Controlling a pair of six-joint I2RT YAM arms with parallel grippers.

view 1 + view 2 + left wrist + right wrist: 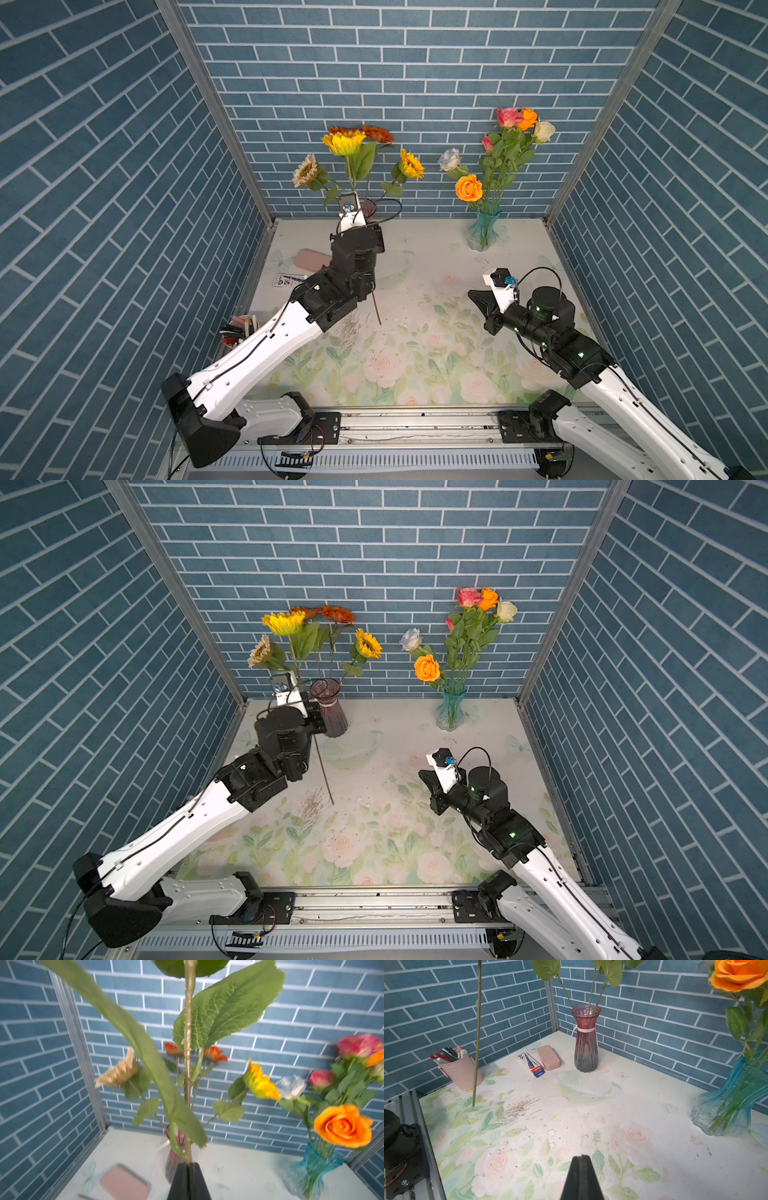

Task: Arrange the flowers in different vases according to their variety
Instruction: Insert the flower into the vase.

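While its jaws are pinched shut on the stem [188, 1076] of a yellow sunflower [344, 143], the left gripper [188, 1165] holds that flower nearly upright. The head rides high above the gripper and big leaves spread just over it. The bare end of the stem hangs below the gripper down to the surface [591, 1118], though whether it touches there cannot be told. Just beyond the left gripper and slightly to its right stands the plum vase [328, 706], holding the other sunflowers [368, 643], cream, yellow and orange; the held stem is outside that vase. Well off to the left gripper's right, by the back wall, the aqua vase [484, 230] carries the roses [468, 188]. The right gripper [581, 1162] hovers low over the surface with its jaws pressed together on nothing, the aqua vase beyond it and the plum vase farther off across the surface. A pink case [548, 1060] lies near the plum vase, to the left gripper's left.
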